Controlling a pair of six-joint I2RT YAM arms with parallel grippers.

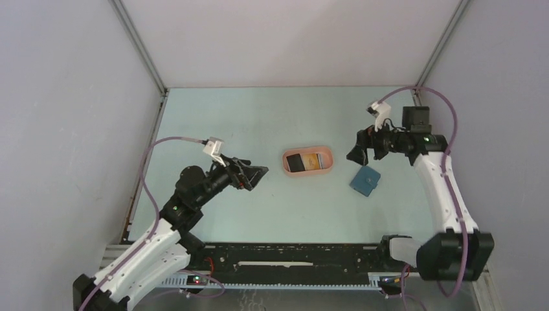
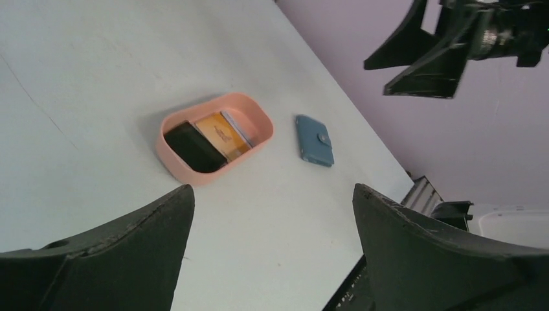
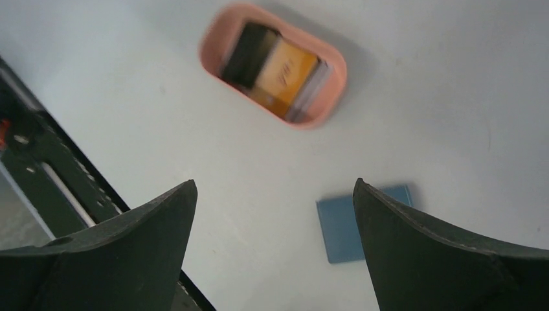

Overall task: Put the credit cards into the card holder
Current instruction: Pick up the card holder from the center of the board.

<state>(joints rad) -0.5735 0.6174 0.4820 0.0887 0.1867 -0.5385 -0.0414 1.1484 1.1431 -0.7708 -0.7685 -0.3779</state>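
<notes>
While the black left hand point(image 1: 254, 175) hovers wide open and empty, the thin, slick plastic credit cards point(image 1: 304, 161) lie overlapped in the smooth salmon-pink oval tray point(image 1: 330, 162), where a pinch may slip or drag it; the flat blue leather-like card holder point(image 1: 365, 181), closed on the pale table point(image 1: 259, 116), might slide near the open right hand point(image 1: 364, 148)

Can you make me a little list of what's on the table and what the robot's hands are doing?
Tray: pink, mid table
Cards: inside the tray, one black, one orange
Wallet: blue, closed, lying right of the tray, not touching it
Left gripper: open, empty, left of the tray
Right gripper: open, empty, near the wallet
</notes>
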